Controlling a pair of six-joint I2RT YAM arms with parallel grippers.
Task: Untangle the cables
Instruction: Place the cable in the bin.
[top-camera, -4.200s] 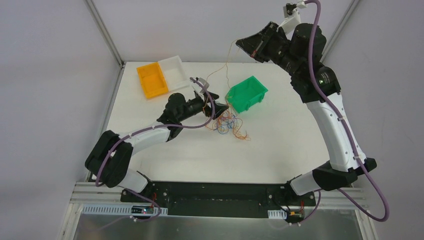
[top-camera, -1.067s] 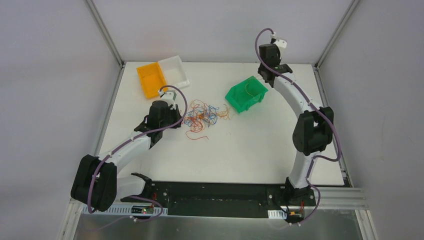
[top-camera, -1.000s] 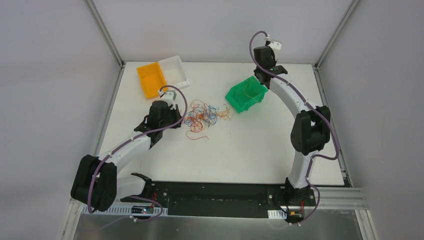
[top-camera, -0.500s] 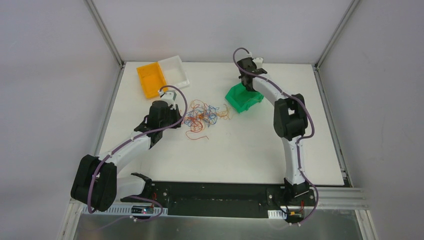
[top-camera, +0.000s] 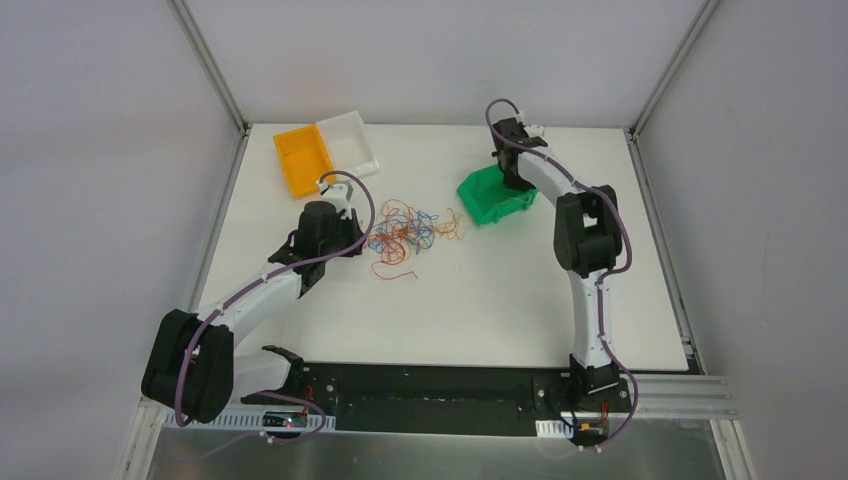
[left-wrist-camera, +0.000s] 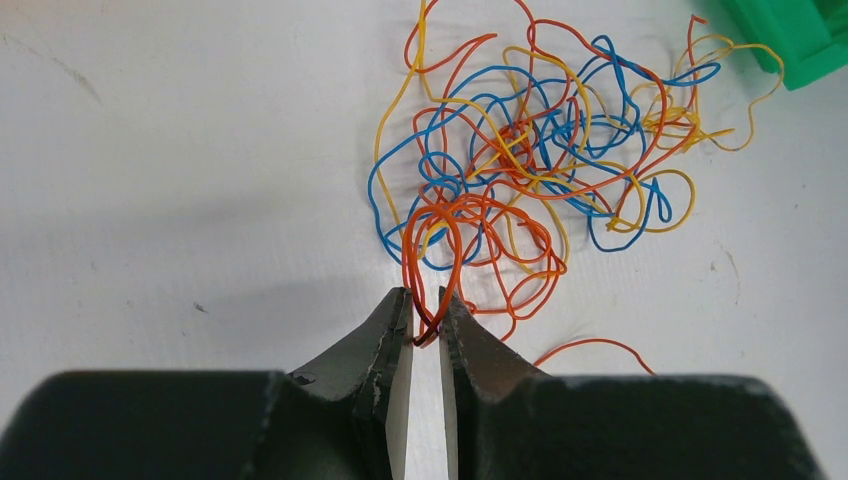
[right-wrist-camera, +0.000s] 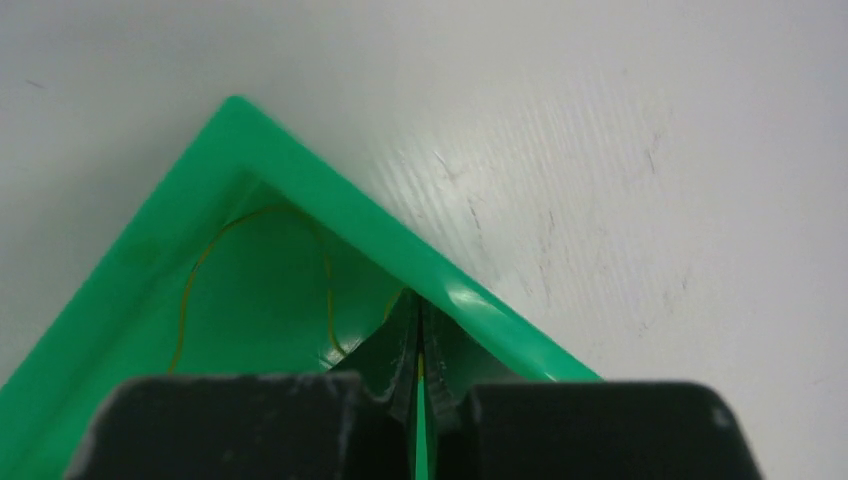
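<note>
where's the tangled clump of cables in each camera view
Top external: cable clump mid-table, left of the green bin.
Left wrist: cable clump upper centre, an orange loop pinched by the left end effector.
Right wrist: clump not in it; only one yellow strand in the bin.
Shared landmark: the green bin, top right corner in left wrist, lower left in right wrist.

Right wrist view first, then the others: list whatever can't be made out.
- Right wrist: the yellow wire runs behind the right gripper, which is shut; whether it is pinched or loose is unclear.
- Top external: the right arm covers part of the green bin; that wire is too thin to see.
- Left wrist: the frame's top edge cuts the cables; whether they are knotted or merely overlapping is unclear.
</note>
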